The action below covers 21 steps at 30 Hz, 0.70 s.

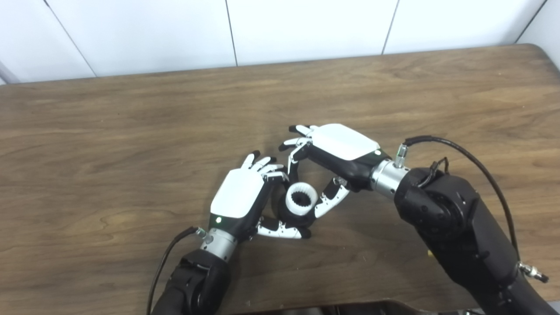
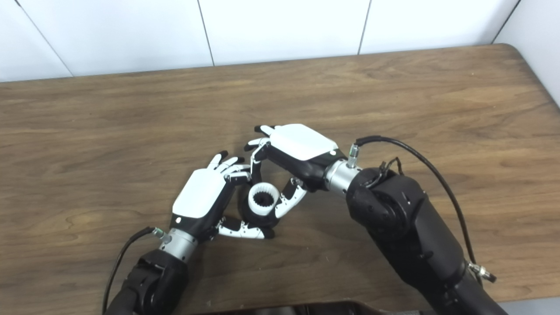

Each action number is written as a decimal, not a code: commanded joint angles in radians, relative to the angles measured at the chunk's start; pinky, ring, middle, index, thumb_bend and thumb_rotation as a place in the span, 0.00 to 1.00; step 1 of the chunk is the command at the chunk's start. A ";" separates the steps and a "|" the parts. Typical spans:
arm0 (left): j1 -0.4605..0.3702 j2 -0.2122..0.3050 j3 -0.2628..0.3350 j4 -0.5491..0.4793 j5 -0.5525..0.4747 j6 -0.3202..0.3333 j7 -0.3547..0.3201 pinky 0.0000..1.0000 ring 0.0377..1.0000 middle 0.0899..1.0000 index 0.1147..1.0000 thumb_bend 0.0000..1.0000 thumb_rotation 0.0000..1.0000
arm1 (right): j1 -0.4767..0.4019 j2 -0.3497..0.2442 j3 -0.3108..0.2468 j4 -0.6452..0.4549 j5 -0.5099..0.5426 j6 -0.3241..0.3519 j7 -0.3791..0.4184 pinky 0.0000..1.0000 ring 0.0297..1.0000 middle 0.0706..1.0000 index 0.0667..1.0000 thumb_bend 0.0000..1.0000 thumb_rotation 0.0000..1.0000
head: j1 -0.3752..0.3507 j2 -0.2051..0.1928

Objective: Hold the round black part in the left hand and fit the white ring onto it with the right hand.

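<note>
The white ring (image 1: 301, 199), toothed on its inside, sits on top of the round black part (image 1: 288, 215) near the table's front middle. My left hand (image 1: 243, 194) is shut on the round black part, fingers curled behind it and the thumb wrapped under its front. From the right, my right hand (image 1: 339, 151) reaches over. One of its fingers (image 1: 292, 162) comes down on the ring's far left side and its thumb (image 1: 329, 200) presses the ring's right side, so it is shut on the white ring. In the right eye view the ring (image 2: 263, 199) shows between both hands.
The wooden table (image 1: 131, 131) spreads wide to the left, right and back of the hands. A white panelled wall (image 1: 306, 26) stands behind its far edge. A black cable (image 1: 477, 164) loops off my right forearm.
</note>
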 commanded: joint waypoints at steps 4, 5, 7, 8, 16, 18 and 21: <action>-0.003 0.003 -0.009 0.005 0.031 0.015 -0.032 1.00 0.90 0.78 0.42 0.52 0.06 | -0.014 0.006 -0.003 -0.007 -0.003 -0.034 -0.016 1.00 1.00 0.87 0.45 0.52 0.14 | 0.002 0.002; -0.003 0.003 -0.009 0.004 0.031 0.016 -0.032 1.00 0.90 0.78 0.42 0.52 0.06 | -0.014 0.007 -0.004 -0.006 -0.004 -0.036 -0.017 1.00 1.00 0.87 0.45 0.52 0.14 | 0.002 0.002; -0.002 0.002 -0.009 0.004 0.029 0.014 -0.028 1.00 0.90 0.78 0.42 0.52 0.05 | -0.013 0.007 -0.005 -0.002 -0.004 -0.041 -0.024 1.00 1.00 0.87 0.45 0.52 0.14 | 0.002 0.003; -0.001 0.001 -0.009 0.004 0.030 0.013 -0.028 1.00 0.90 0.78 0.42 0.52 0.05 | -0.012 0.008 -0.006 -0.001 -0.004 -0.041 -0.024 1.00 1.00 0.87 0.45 0.52 0.14 | 0.002 0.003; -0.001 0.001 -0.009 0.000 0.028 0.015 -0.036 1.00 0.90 0.78 0.42 0.52 0.06 | -0.007 0.009 -0.011 0.002 -0.006 -0.040 -0.021 1.00 1.00 0.87 0.45 0.52 0.13 | 0.005 0.006; -0.001 0.000 -0.009 -0.002 0.027 0.015 -0.036 1.00 0.90 0.78 0.42 0.52 0.05 | -0.006 0.008 -0.010 0.003 -0.009 -0.043 -0.022 1.00 1.00 0.87 0.45 0.52 0.13 | 0.005 0.006; -0.001 0.000 -0.008 -0.003 0.026 0.014 -0.036 1.00 0.90 0.78 0.42 0.52 0.06 | -0.001 0.006 -0.011 0.006 -0.007 -0.048 -0.028 1.00 1.00 0.87 0.45 0.52 0.13 | 0.005 0.008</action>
